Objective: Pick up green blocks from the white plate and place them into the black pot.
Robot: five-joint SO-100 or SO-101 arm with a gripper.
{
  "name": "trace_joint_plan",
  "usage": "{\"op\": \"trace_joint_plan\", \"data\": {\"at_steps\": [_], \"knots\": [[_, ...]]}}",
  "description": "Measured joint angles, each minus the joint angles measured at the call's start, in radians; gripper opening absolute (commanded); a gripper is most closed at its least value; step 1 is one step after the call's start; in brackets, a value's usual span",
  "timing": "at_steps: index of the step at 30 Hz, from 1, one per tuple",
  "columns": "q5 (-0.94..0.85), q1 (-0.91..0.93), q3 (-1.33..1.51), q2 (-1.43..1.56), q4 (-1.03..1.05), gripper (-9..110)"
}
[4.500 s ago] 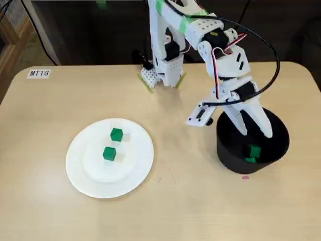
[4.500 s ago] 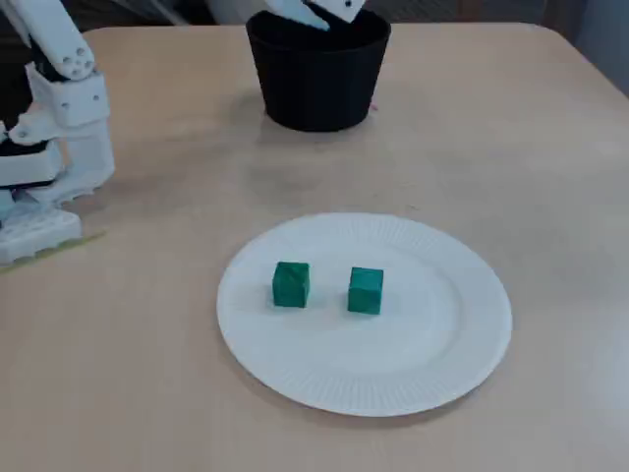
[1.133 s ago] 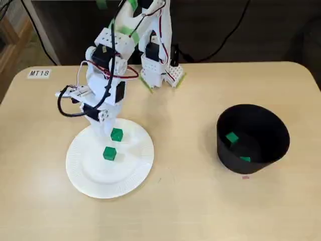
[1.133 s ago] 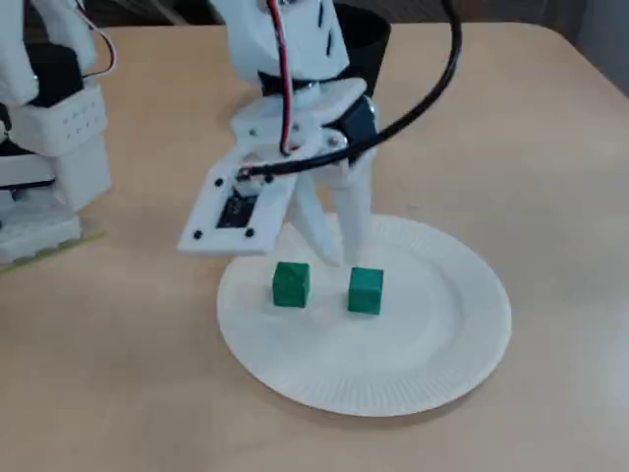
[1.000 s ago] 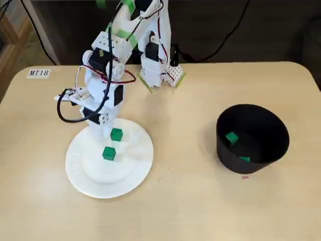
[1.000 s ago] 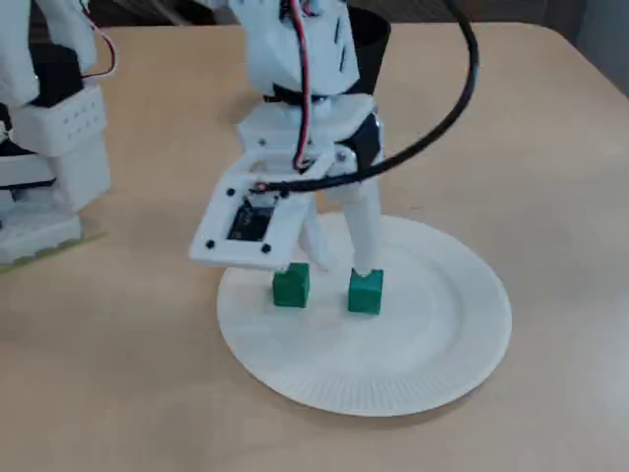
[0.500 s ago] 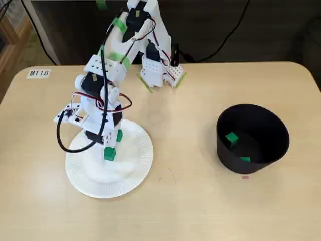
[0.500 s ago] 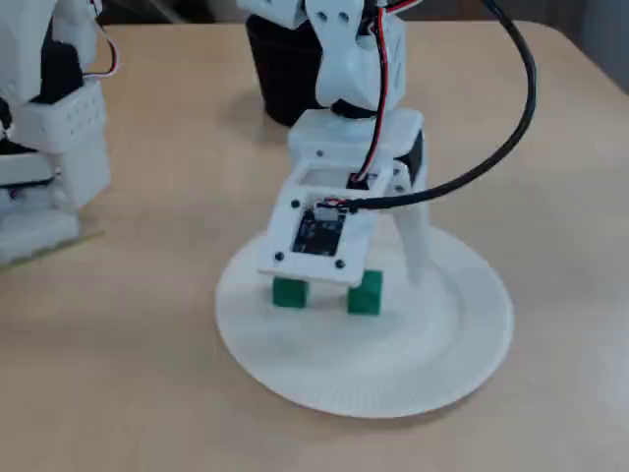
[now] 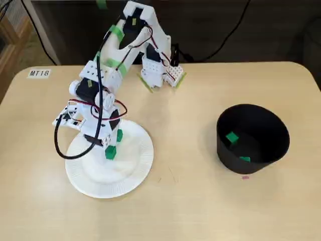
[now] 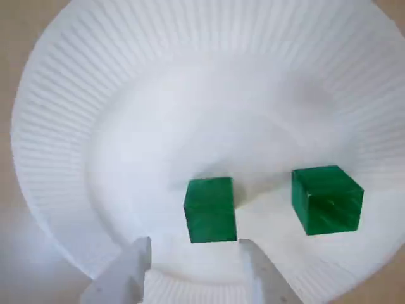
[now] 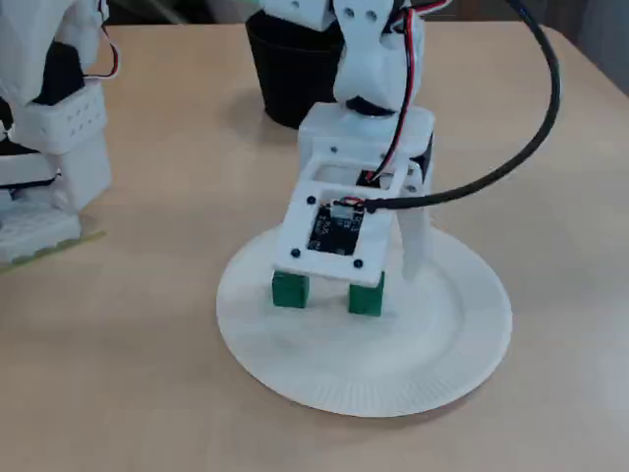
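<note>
Wrist view crops the gripper (image 10: 195,246), spread and empty, facing two green blocks (image 10: 211,209).

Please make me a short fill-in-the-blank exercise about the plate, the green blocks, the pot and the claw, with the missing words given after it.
The white plate holds ___ green blocks. In a fixed view, the black pot stands to the ___ of the plate. The claw is ___ and grips nothing.
Missing words: two; right; open.
</note>
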Motion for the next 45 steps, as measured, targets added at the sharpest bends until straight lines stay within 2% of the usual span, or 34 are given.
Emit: {"op": "trace_joint_plan", "data": {"at_steps": [12, 26, 30, 34, 45], "knots": [[-0.052, 0.026, -0.009, 0.006, 0.117, 20], [-0.072, 0.029, -0.011, -0.037, 0.146, 16], [-0.078, 0.031, -0.031, -0.066, 0.144, 11], [-0.078, 0.031, -0.057, -0.100, 0.140, -2], [-0.078, 0.025, -0.041, -0.147, 0.130, -2]]}}
